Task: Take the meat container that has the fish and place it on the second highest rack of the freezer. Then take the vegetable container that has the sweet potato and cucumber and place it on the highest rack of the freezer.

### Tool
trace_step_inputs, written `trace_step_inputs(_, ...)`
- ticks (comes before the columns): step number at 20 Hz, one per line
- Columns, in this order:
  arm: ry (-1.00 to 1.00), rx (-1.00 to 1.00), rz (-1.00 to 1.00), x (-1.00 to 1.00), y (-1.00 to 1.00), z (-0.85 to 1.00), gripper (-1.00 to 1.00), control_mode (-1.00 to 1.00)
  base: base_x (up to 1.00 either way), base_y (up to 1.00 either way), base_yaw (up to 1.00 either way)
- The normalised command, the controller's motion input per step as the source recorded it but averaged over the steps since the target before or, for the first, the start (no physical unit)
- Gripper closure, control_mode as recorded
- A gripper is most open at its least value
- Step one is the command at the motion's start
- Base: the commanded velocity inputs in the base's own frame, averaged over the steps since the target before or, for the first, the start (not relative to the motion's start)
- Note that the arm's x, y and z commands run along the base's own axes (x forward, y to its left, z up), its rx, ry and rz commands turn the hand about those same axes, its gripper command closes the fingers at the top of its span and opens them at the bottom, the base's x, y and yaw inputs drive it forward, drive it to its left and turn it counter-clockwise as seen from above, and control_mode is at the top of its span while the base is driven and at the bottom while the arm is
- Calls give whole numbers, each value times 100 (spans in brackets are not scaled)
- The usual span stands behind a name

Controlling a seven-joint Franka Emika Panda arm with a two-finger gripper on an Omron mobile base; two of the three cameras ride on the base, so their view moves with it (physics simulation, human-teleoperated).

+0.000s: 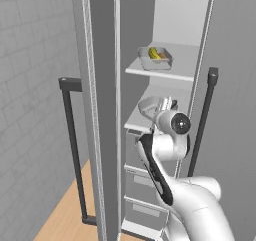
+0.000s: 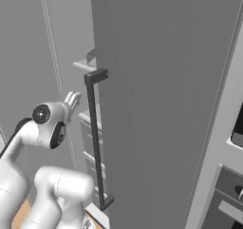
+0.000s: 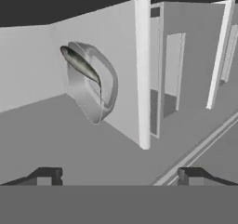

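The freezer (image 1: 170,20) stands open. On its top shelf (image 1: 182,65) sits the vegetable container (image 1: 155,58), a rectangular grey tray holding the yellow-green cucumber (image 1: 156,54); I cannot make out the sweet potato in it. One shelf lower (image 1: 136,119) rests the meat container (image 1: 148,106), an oval grey bowl (image 3: 94,82) with the slim silvery fish (image 3: 80,63) lying in it. My gripper (image 1: 168,104) hovers just in front of the bowl, a short way off it. In the hand view the gripper (image 3: 118,175) is open, fingers wide apart with nothing between them.
The freezer's open door (image 2: 161,104) with its dark bar handle (image 2: 95,138) swings out on my left. Grey drawers (image 1: 142,185) stack below the shelves. Another dark handle (image 1: 71,140) hangs on the shut door to the right. A dark oven (image 2: 237,128) is at the far right.
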Motion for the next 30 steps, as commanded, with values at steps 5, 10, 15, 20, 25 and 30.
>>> trace_step_inputs(5,8,2,-8,-100,0,100,-100,-100,0,0,0)
trace_step_inputs(10,29,6,-14,-95,0,92,-100,-100,0,0,0)
trace_step_inputs(15,26,7,-16,-100,0,21,-100,-100,0,0,0)
trace_step_inputs(20,20,4,-15,-100,3,0,-100,-100,0,0,0)
trace_step_inputs(25,2,3,-8,-87,3,0,-100,-100,0,0,0)
trace_step_inputs(30,0,0,-10,-29,5,16,-100,-100,0,0,0)
